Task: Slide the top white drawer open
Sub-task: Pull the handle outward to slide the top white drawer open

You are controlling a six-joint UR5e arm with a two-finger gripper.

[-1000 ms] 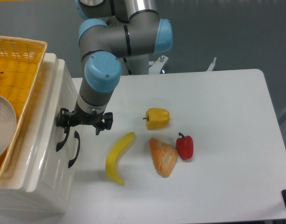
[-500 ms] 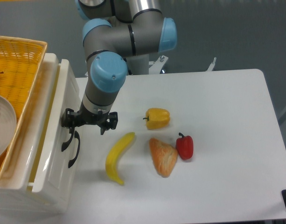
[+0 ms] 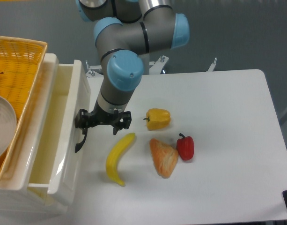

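The top white drawer [image 3: 80,89] stands partly pulled out of the white cabinet at the left, and its cream inside [image 3: 48,140] shows. Its front panel carries a curved black bar handle [image 3: 79,143]. My gripper [image 3: 82,123] sits at the upper end of that handle, open and hooked on it, with the grey and blue arm rising behind it. The drawer front below is hidden under the pulled-out drawer.
A yellow wicker basket [image 3: 19,61] with a plate [image 3: 2,126] rests on top of the cabinet. On the white table [image 3: 227,117] lie a banana [image 3: 119,157], a yellow pepper [image 3: 158,118], a bread piece [image 3: 164,157] and a red pepper [image 3: 185,146], all right of the drawer.
The gripper has moved right hooked on the handle, and the top drawer has slid out from nearly closed to partly open. The lower handle has gone out of sight.
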